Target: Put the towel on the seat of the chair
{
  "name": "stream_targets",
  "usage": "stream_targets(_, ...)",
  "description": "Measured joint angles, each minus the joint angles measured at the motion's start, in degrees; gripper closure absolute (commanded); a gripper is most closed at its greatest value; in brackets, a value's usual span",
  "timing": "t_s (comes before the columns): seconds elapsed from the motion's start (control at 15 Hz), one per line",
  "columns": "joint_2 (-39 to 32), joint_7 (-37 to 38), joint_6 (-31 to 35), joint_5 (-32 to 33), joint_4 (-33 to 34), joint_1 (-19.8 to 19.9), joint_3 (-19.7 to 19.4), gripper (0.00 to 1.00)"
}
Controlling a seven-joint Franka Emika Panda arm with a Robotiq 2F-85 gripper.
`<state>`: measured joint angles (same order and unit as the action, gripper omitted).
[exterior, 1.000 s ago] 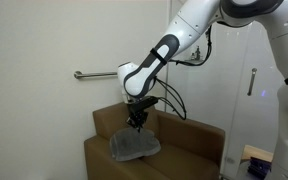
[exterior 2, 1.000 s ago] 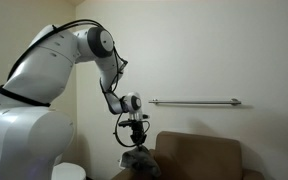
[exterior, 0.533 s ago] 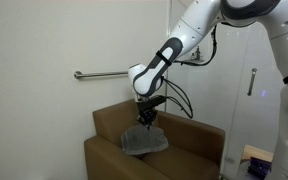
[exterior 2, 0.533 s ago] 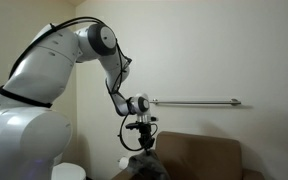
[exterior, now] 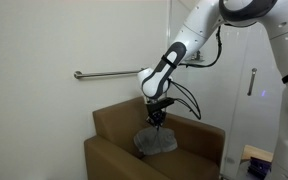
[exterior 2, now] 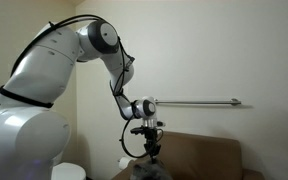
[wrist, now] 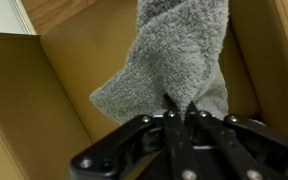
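Well, in an exterior view the pincer (exterior: 157, 118) points straight down over the brown chair (exterior: 109, 122), pinching the top of the grey towel (exterior: 156, 142). The towel's lower folds hang bunched above the seat (exterior: 122, 143), left of its middle, below a wall rail (exterior: 104, 74). In an exterior view from the side, the pincer (exterior 2: 152, 150) hangs above the chair (exterior 2: 199, 155), and the towel (exterior 2: 144, 170) is a grey bundle at the bottom edge, partly cut off. From the wrist view, the dark fingers (wrist: 168, 116) are pressed together on one edge of the towel (wrist: 179, 50), which hangs over the seat (wrist: 74, 70).
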<state>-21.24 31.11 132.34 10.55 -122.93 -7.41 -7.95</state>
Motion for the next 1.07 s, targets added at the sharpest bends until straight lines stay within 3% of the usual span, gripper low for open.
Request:
stream_targets(0.33,-0.3,-3.4,8.2,1.5,-2.7,3.1,-2.2,0.95)
stream_targets(0.6,-1.3,-14.8,16.9,-0.2,-4.3,10.4,-3.1,0.95)
stream_targets(0.87,-5.4,-26.5,22.7,-7.0,-4.4,16.9,0.2,0.95)
stream_targets(1.07,-9.8,-28.1,25.4,-8.5,-4.2,17.6,2.7,0.95)
